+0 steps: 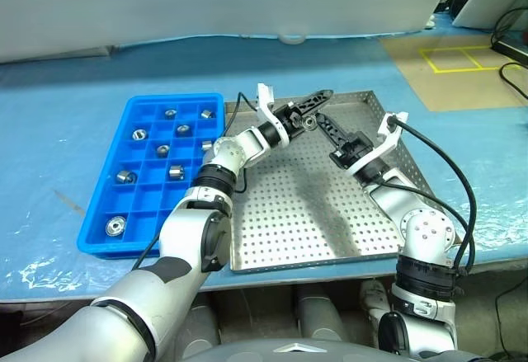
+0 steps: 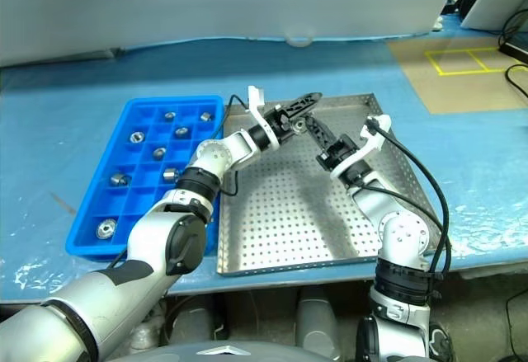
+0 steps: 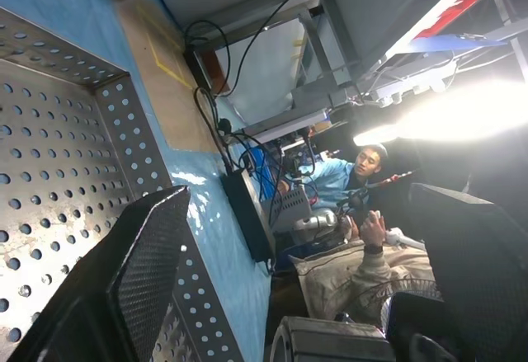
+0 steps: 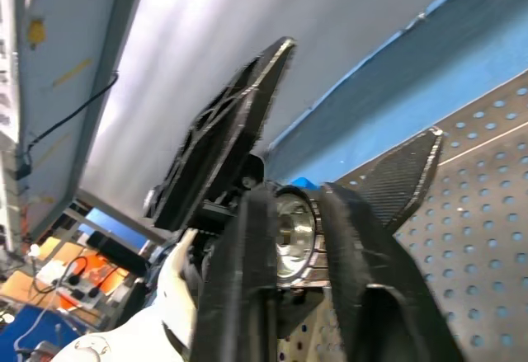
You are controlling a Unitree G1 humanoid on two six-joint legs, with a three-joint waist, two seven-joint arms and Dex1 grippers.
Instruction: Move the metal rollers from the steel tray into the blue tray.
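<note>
R gripper [image 4: 293,238] is clamping one of the metal rollers [image 4: 290,232] above the steel tray [image 1: 330,213], meeting the L gripper [image 1: 307,112], jaws spread wide around it. Approx nine are sitting in the blue tray [image 1: 103,205] beyond L; steel tray looking otherwise cleared.

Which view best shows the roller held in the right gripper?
The right wrist view: the roller sits close up, clamped between the right gripper's fingers, with its shiny face and centre hole plain. In the eye views it is a small ring between the two grippers' tips, above the steel tray.
</note>
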